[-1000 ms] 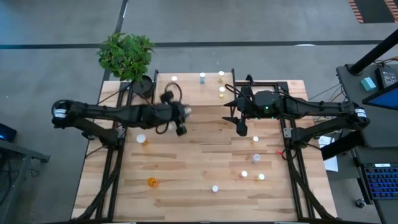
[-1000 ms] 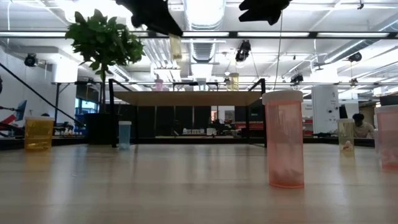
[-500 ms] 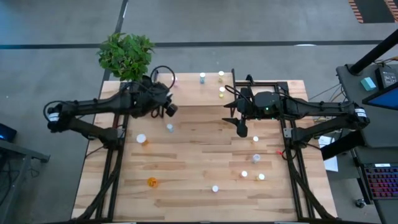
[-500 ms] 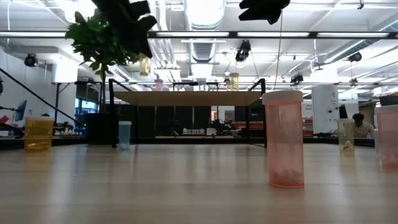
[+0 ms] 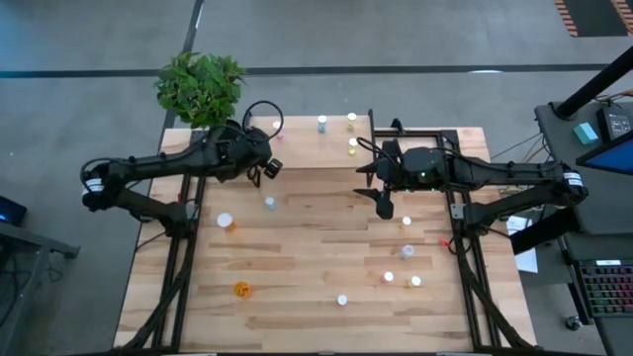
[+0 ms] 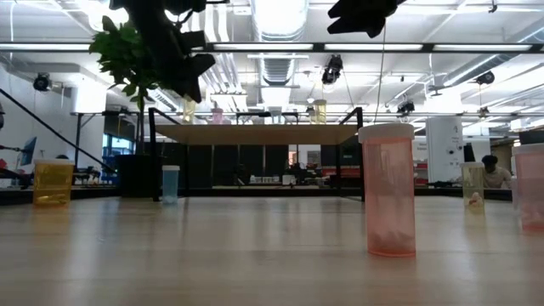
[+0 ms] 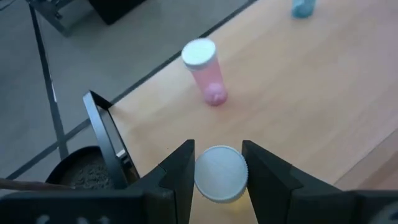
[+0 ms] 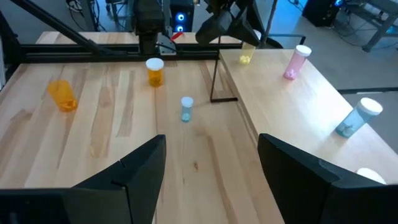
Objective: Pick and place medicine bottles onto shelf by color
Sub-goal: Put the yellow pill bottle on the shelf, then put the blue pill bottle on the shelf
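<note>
Left gripper: your left arm has it closed on a yellowish bottle, a dark finger on each side of the white cap. From above it hangs over the far-left end of the shelf, near the potted plant.
Held bottle: in the low view it shows pale yellow under the dark gripper, just above the shelf's top edge.
Right gripper: your right arm holds it open and empty, its fingers standing wide apart. From above it hangs over the table right of centre, just in front of the shelf.
Shelf: it stands along the table's far edge, with a light wood top and thin black legs.
Bottles on the shelf: a pink one stands just beyond your held bottle; farther right are a bluish one and two yellowish ones.
Bottles on the table: a blue one stands just in front of the shelf near the left arm; an orange white-capped one lies farther left; an all-orange one sits near the front left.
Right side of table: several pale-capped bottles stand scattered there, well apart from the shelf.
Low view: a pink bottle stands closest to the camera.
</note>
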Robot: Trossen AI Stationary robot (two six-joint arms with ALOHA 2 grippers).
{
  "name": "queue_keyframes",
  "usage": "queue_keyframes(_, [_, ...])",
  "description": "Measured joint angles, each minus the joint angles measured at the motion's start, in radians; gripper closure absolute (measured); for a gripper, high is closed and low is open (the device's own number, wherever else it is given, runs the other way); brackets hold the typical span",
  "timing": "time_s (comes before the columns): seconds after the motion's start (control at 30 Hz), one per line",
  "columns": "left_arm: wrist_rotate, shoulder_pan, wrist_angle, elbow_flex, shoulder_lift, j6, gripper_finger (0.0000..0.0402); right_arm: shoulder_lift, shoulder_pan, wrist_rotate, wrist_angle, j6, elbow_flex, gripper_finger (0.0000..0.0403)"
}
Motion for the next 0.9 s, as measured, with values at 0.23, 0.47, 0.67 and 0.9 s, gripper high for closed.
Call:
queue_keyframes(0.23, [0.000,0.000,0.001,-0.010,0.003,-0.006,0.0295,0.000,0.000,0.000,0.001,-0.003,-0.005,0.0158])
queue_keyframes(0.47, [0.000,0.000,0.002,-0.017,0.003,-0.003,0.0266,0.000,0.000,0.000,0.002,-0.003,-0.005,0.0158])
queue_keyframes(0.67, [0.000,0.000,0.001,-0.021,0.003,0.001,0.0224,0.000,0.000,0.001,-0.007,0.052,-0.005,0.0158])
queue_keyframes(0.9, [0.005,-0.001,0.001,0.000,-0.018,0.057,0.0210,-0.004,-0.002,0.015,-0.146,0.306,-0.005,0.0158])
